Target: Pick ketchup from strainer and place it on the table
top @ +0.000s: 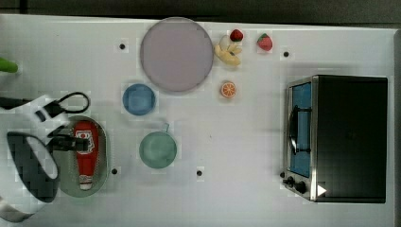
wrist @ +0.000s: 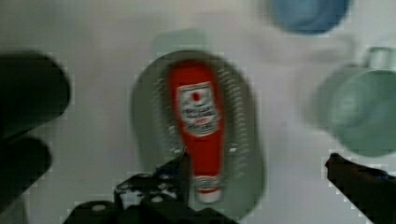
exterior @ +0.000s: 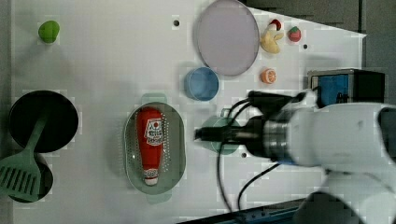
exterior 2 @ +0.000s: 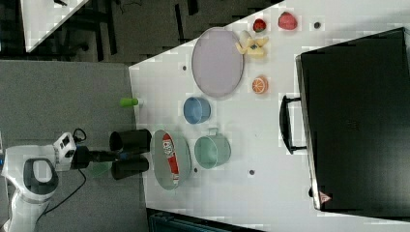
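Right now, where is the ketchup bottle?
The ketchup lies inside the pale green strainer, toward the left view's lower middle, with the green handled cup to its right in the left view.

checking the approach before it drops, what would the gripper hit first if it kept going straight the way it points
Probably the ketchup lying in the strainer: the open gripper points down at it, though from well above.

Bright, even light with soft shadows; wrist view blurred, other views blocky
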`<state>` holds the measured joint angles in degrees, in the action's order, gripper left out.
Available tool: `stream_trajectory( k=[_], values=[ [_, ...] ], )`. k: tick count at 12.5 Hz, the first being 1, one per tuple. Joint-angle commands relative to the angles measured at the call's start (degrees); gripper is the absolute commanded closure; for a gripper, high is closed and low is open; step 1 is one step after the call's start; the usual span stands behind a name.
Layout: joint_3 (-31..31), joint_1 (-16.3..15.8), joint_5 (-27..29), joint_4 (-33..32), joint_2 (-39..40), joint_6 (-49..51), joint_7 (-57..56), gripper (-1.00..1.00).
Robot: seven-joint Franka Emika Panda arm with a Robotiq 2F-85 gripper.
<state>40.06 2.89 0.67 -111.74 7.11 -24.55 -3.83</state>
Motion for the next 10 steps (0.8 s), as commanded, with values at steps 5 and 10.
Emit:
stream_trajectory(
  k=[5,10],
  values=[
    [2.0,-0.8,-5.5,-8.2,8.2,-20.3,4.5,-1.00],
    [1.6,-0.9,-6.8,-14.2,17.0,-36.6,4.5,-1.00]
  ],
)
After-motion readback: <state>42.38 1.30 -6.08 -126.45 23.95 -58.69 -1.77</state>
